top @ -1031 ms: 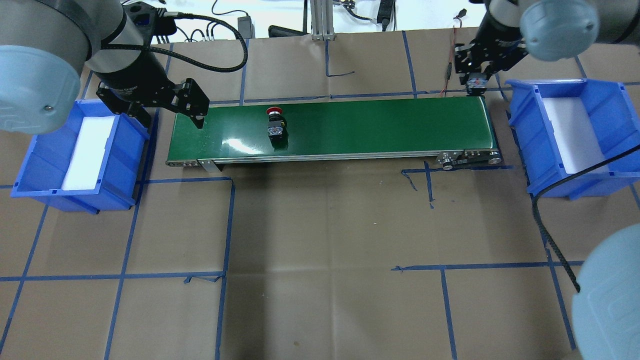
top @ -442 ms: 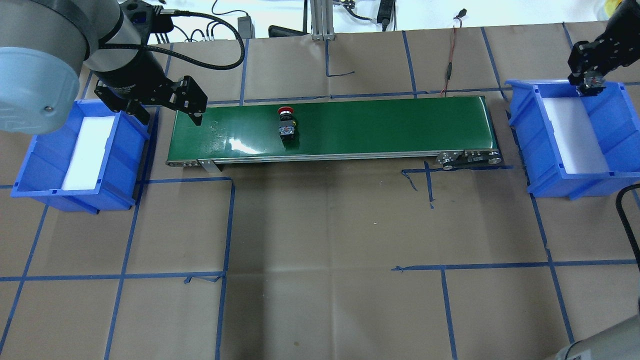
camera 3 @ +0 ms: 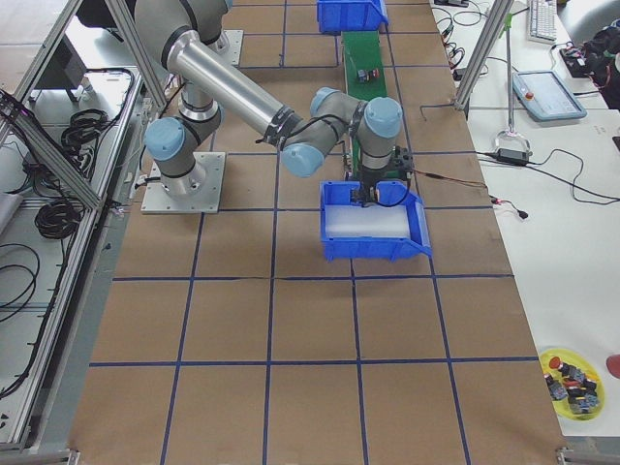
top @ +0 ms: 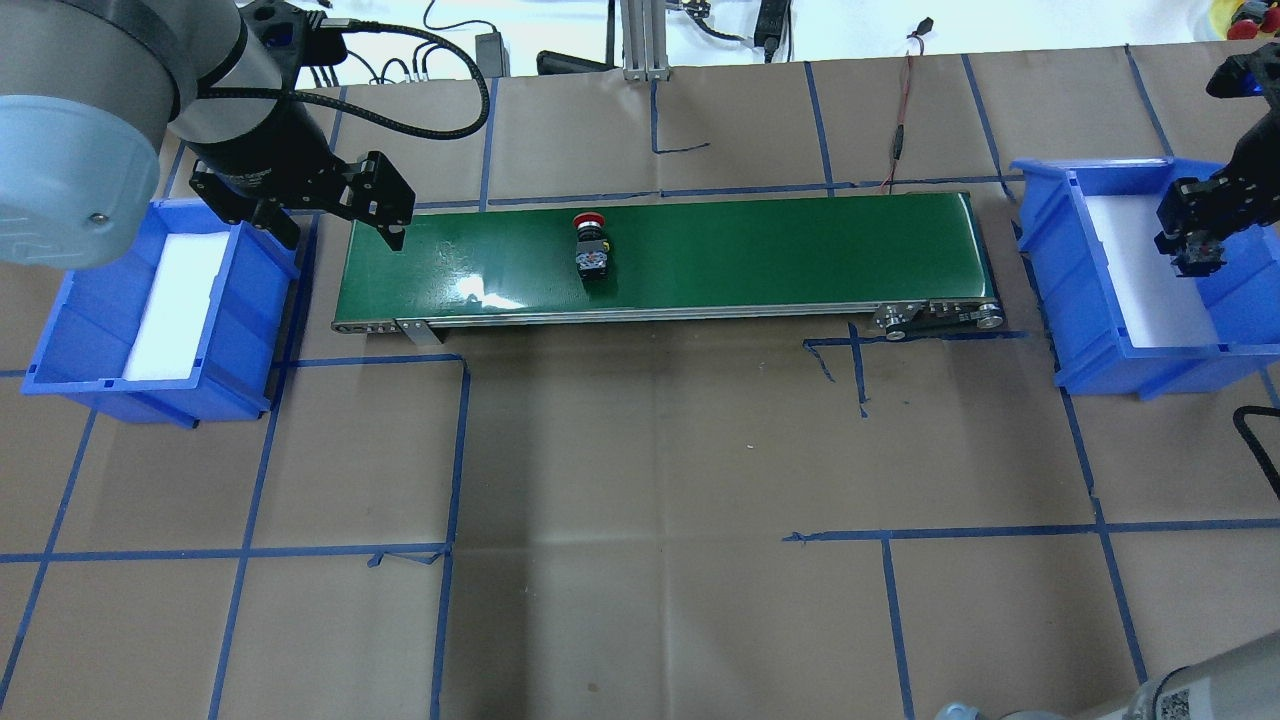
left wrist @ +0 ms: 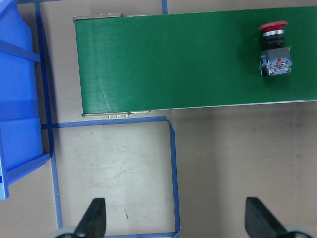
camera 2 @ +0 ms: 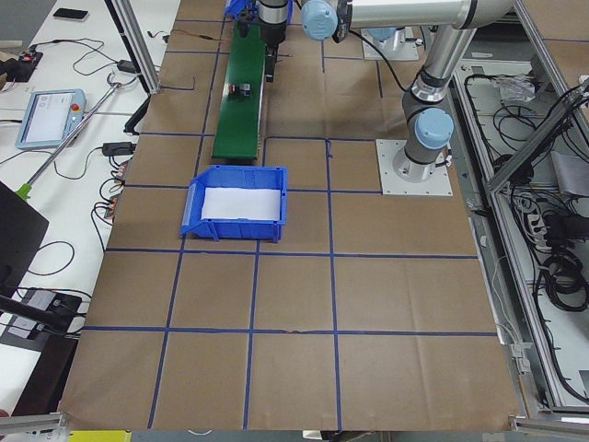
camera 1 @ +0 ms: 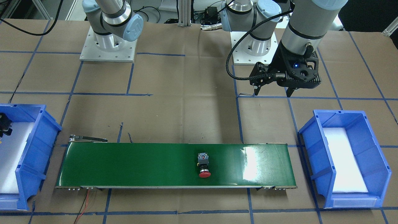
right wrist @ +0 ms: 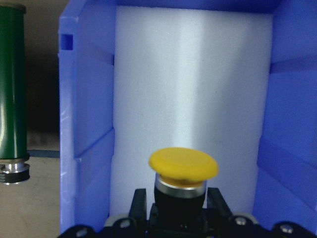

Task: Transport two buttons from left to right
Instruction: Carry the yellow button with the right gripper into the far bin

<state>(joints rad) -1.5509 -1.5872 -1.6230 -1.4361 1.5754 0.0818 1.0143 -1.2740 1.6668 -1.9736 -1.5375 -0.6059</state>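
Note:
A red-capped button (top: 592,245) lies on its side on the green conveyor belt (top: 750,250), left of its middle; it also shows in the front view (camera 1: 203,166) and the left wrist view (left wrist: 275,49). My right gripper (top: 1195,245) is shut on the yellow-capped button (right wrist: 183,166) and holds it over the white pad inside the right blue bin (top: 1050,250). My left gripper (top: 340,232) is open and empty, above the table by the belt's left end, on my side of the belt.
The left bin holds only a white foam pad (top: 175,300). Blue tape lines cross the brown table cover. A yellow dish with spare buttons (camera 3: 572,373) sits far off beyond the right bin. A red wire (top: 900,130) runs behind the belt.
My right gripper carried the yellow button from the belt's right end to over the right bin. The red button rode rightward along the belt. The left gripper barely moved.

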